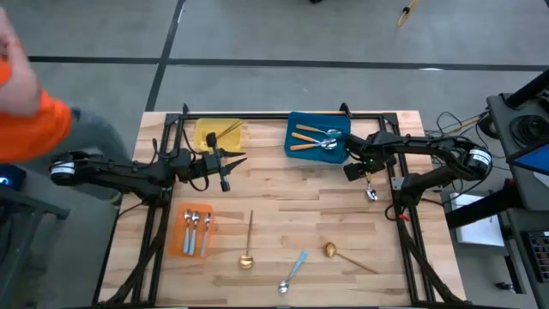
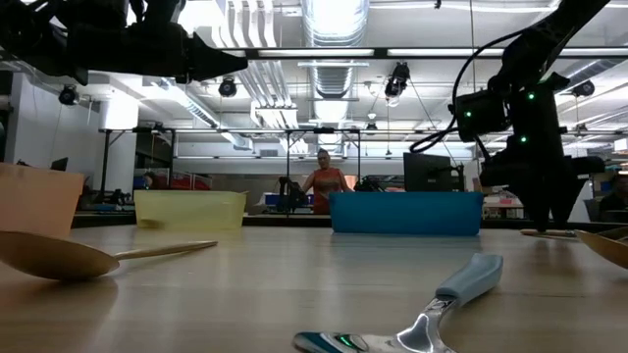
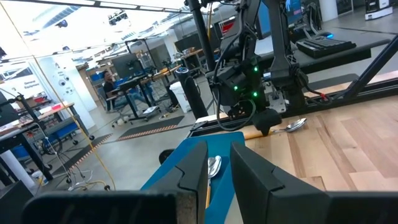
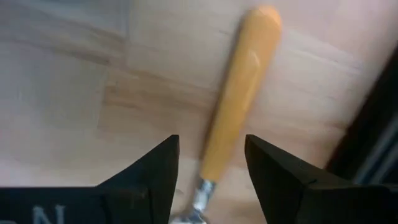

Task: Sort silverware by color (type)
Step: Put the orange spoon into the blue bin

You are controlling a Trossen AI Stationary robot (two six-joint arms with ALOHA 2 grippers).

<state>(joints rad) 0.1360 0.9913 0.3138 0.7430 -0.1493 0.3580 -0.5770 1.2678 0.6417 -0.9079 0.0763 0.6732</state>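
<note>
Silverware lies scattered: at lower left we see three spoons (image 1: 197, 225) in the orange tray (image 1: 184, 245), gold spoons (image 1: 248, 249) mid-table. Our left gripper (image 1: 230, 160), narrowly parted and empty, hovers beside the yellow tray (image 1: 204, 130). Right of center, our right gripper (image 1: 353, 170) gapes over an orange-handled spoon (image 1: 370, 188), beside the blue tray (image 1: 340, 122).

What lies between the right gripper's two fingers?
In the right wrist view, the orange-handled spoon lies on the wooden table between the open fingers of the right gripper.
</note>
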